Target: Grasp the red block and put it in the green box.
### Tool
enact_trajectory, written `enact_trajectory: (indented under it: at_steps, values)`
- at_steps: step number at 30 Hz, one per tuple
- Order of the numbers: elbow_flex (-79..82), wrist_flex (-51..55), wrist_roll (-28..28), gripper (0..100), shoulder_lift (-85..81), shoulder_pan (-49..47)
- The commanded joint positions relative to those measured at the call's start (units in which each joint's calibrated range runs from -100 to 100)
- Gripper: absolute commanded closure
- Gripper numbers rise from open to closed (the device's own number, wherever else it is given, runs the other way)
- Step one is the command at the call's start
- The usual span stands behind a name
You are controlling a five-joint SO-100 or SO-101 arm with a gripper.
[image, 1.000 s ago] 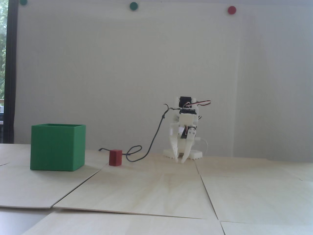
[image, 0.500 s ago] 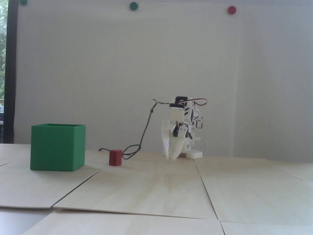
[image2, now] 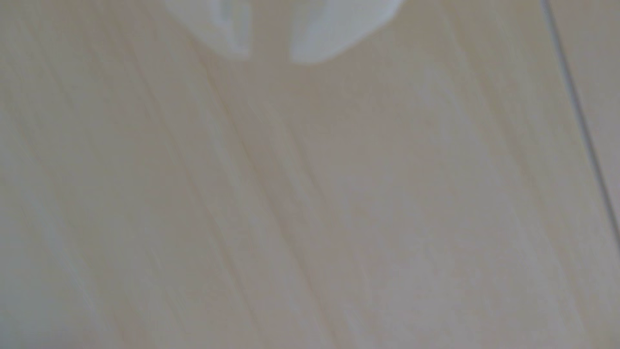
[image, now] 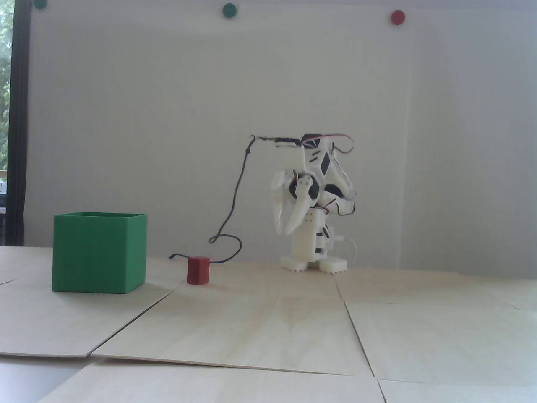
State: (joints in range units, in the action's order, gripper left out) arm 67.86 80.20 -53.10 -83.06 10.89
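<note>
On table, red block point(image: 198, 270) beside green box point(image: 99, 252); gripper point(image: 283, 231) aloft, fingers slightly apart; no writing legible.

Blurred white claw point(image2: 270, 58) tips slightly apart, wooden table point(image2: 302, 218)

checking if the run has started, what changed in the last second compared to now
The gripper rose from near the table and swung slightly left in the fixed view, empty, its fingertips a little apart; the black cable lifted with it. Nothing was grasped or released. The red block and green box stayed put.
</note>
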Motion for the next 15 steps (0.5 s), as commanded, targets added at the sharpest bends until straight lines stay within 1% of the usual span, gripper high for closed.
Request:
enact_trajectory:
  at_steps: [1, 7, 11, 15]
  values:
    - [-13.47, 1.17, 0.36, 98, 14.09, 3.79]
    - [-24.65, 0.91, 0.0, 98, 28.62, 14.8]
    - [-35.65, 0.49, -0.05, 98, 37.39, 22.52]
    - [-43.1, 0.49, -0.11, 98, 45.52, 24.94]
